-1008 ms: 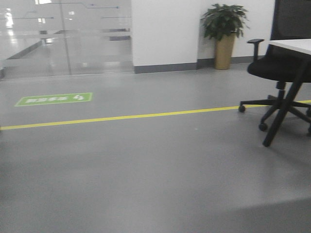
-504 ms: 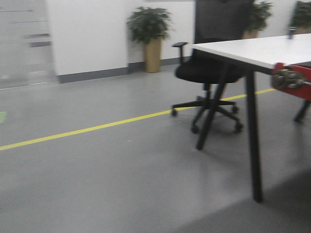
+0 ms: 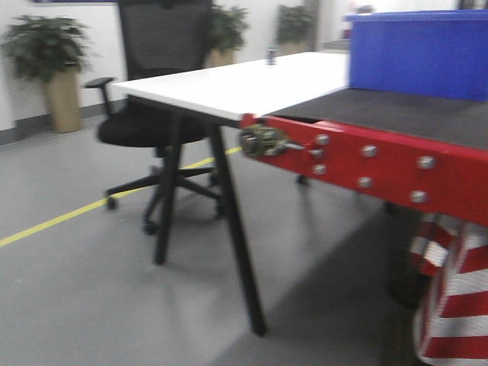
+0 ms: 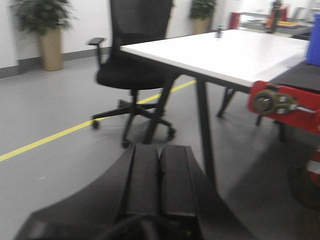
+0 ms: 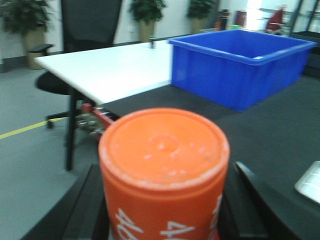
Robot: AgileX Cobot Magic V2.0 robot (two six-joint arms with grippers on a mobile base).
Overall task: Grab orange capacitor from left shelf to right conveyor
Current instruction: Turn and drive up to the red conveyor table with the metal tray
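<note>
The orange capacitor (image 5: 164, 165), flat top towards the camera and white "4680" print on its side, fills the right wrist view. My right gripper (image 5: 165, 202) is shut on it, one black finger on each side. Beyond it lies the right conveyor's dark belt (image 5: 270, 130). In the front view the conveyor (image 3: 396, 113) shows its red front frame (image 3: 381, 164) with silver bolts. My left gripper (image 4: 160, 148) is shut with nothing in it and hangs over the grey floor, left of the conveyor's red corner (image 4: 300, 102). The left shelf is out of view.
A blue crate (image 3: 419, 53) stands on the belt. A white table (image 3: 252, 84) with black legs abuts the conveyor's left end, an office chair (image 3: 152, 114) behind it. A red-and-white striped barrier (image 3: 450, 297) hangs below the frame. A silver tray (image 5: 311, 182) lies on the belt.
The front view has swung to the right. The chair and table slid left across the frame. The red conveyor frame and blue crate have come into view.
</note>
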